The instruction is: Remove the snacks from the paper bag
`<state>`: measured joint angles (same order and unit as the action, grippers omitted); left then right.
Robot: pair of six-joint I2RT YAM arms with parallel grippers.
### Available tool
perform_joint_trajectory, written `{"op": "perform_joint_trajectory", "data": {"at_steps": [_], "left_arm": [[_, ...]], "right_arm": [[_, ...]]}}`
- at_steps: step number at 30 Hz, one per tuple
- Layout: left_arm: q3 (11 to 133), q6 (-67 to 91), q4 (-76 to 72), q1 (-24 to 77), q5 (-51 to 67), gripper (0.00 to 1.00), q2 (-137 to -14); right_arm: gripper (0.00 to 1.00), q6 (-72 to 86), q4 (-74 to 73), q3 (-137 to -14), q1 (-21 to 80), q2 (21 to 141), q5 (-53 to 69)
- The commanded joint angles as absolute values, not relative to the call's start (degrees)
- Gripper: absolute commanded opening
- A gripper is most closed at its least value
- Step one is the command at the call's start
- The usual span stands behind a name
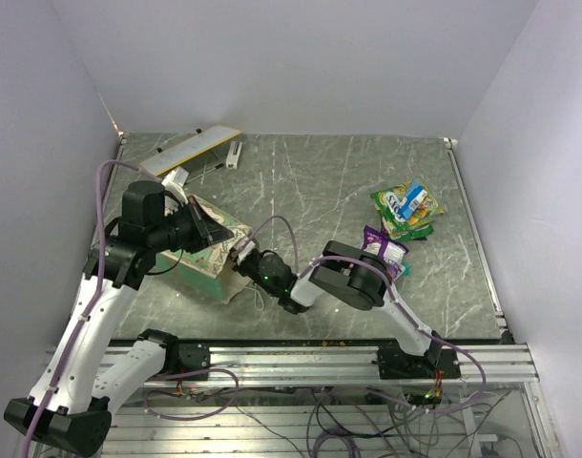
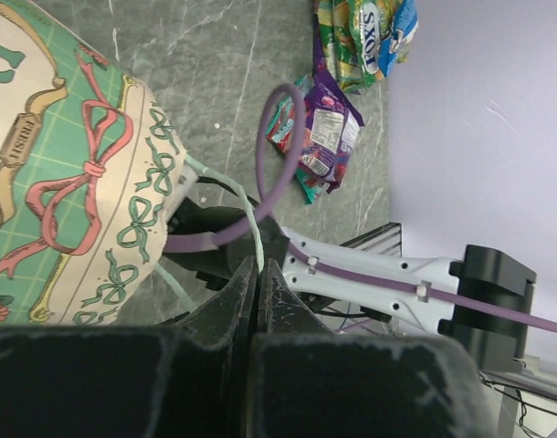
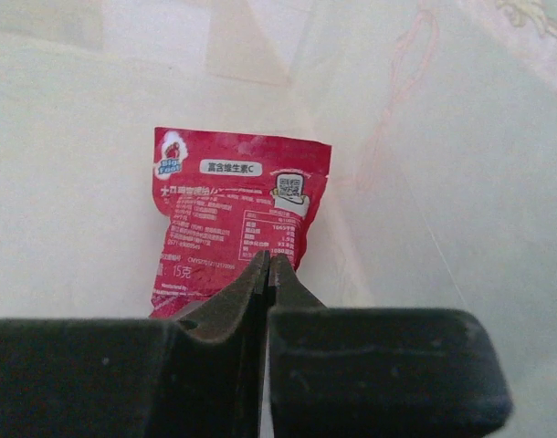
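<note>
Here's the paper bag (image 2: 68,173): a cream panel with pink ribbon bows and small green bows, teal-green check beside it, pale cream inside. Against that cream shows a red packet (image 3: 233,219) printed in white. The table (image 1: 310,191) is dark grey-green, veined white like marble, and the colours keep coming: a green packet (image 1: 405,208) flashing blue and white, a magenta-purple packet (image 1: 383,248), a card (image 1: 191,150) in white and yellow, a purple cable (image 2: 187,243).

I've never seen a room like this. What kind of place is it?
Probably a robot lab: left arm and right arm bolted to a metal rail, plain walls boxing in the table, loose cables underneath.
</note>
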<state>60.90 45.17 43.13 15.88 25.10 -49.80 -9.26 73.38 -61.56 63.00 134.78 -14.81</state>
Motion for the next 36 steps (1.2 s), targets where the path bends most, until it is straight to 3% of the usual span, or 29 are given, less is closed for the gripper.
{"op": "perform_joint_trajectory", "data": {"at_steps": [1, 17, 19, 22, 25, 27, 36], "left_arm": [[59.3, 46.8, 41.3, 15.8, 24.0, 0.07, -49.6], [59.7, 48.3, 32.9, 15.8, 27.6, 0.07, -55.3], [59.8, 48.2, 32.4, 15.8, 27.9, 0.07, -55.5], [59.5, 48.4, 31.9, 15.8, 28.5, 0.07, -55.8], [59.8, 48.1, 32.3, 15.8, 28.9, 0.07, -56.1], [60.2, 47.8, 32.7, 15.8, 29.1, 0.07, -56.3], [61.7, 47.3, 33.7, 15.8, 29.6, 0.07, -56.8]], "right_arm": [[0.00, -10.9, 80.7, -55.0, 62.8, 130.5, -11.2], [0.00, -2.4, 74.4, -41.3, 63.1, 117.1, -6.5], [0.13, -3.6, 74.0, -41.7, 63.1, 117.5, -3.3], [0.44, -4.5, 74.6, -43.9, 63.1, 119.3, 0.0], [0.60, -5.2, 74.7, -47.5, 63.3, 122.0, 0.2], [0.81, -5.9, 74.8, -50.0, 63.3, 124.1, 0.1], [0.90, -10.9, 66.7, -61.3, 63.3, 132.1, -8.4]]}}
